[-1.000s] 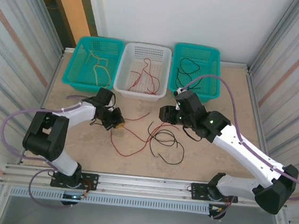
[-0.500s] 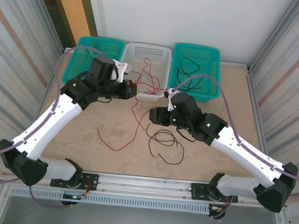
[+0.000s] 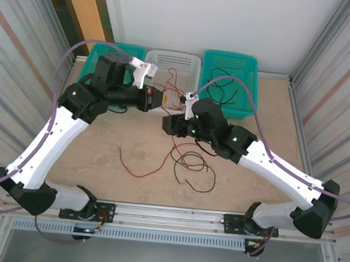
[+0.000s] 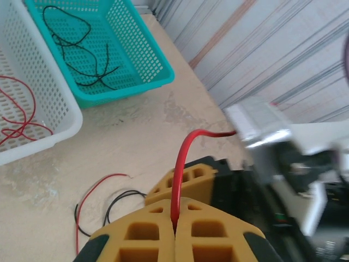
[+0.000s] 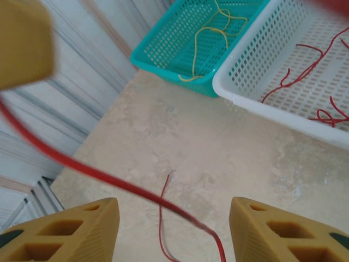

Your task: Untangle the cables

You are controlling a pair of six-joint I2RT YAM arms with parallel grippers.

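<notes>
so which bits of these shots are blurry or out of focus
Left wrist: the thin red cable pinched in the left claw is sharp, the white-and-black right arm smeared. Right wrist: that cable and a yellow block at top left are blurred, the teal plastic basket and white plastic basket crisp. Top external: evenly lit, sharp.

The table bears three baskets, a red cable and a black cable.

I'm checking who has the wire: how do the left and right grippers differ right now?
The left gripper is shut, pinching the red cable; the right gripper stands open, the cable only crossing the gap between its fingers. The left gripper is by the near rim of the white basket; the right gripper is lower in the top view, over the table. Both have yellow fingers.
</notes>
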